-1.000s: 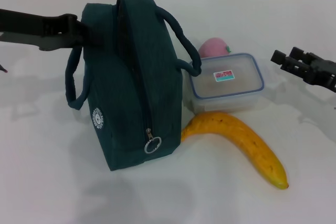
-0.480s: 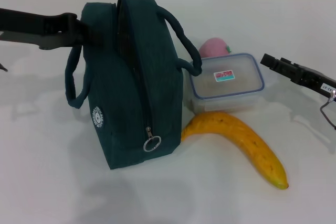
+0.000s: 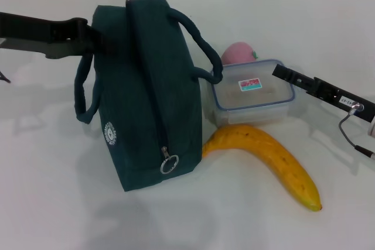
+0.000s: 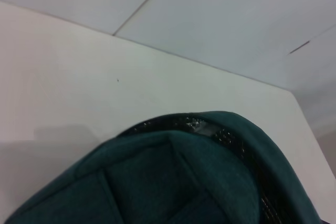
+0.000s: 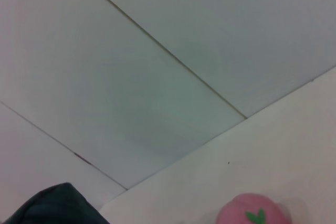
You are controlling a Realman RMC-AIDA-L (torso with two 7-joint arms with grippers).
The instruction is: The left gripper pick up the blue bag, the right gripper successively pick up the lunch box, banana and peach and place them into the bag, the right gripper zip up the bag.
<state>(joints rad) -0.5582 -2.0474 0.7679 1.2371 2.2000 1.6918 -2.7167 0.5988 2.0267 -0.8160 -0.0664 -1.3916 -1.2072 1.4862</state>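
Note:
The blue bag (image 3: pixel 146 92) stands upright left of centre, its zip running down the side to a silver ring pull (image 3: pixel 169 164). My left gripper (image 3: pixel 88 36) reaches in from the left and grips the bag's upper edge; the left wrist view is filled low down by the bag's fabric (image 4: pixel 184 182). Right of the bag sits the lunch box (image 3: pixel 252 92), with the peach (image 3: pixel 237 52) behind it and the banana (image 3: pixel 269 156) in front. My right gripper (image 3: pixel 280 74) reaches in from the right, its tip over the lunch box's right edge. The right wrist view shows the peach (image 5: pixel 252 211).
Everything rests on a white table (image 3: pixel 58 203) that meets a pale wall at the back. A thin cable (image 3: pixel 345 133) loops under the right arm. One bag handle (image 3: pixel 202 45) arches toward the lunch box.
My right gripper has moved left and turned, from beyond the lunch box to over its right edge. The bag's top has shifted slightly to the left. The left arm has barely moved.

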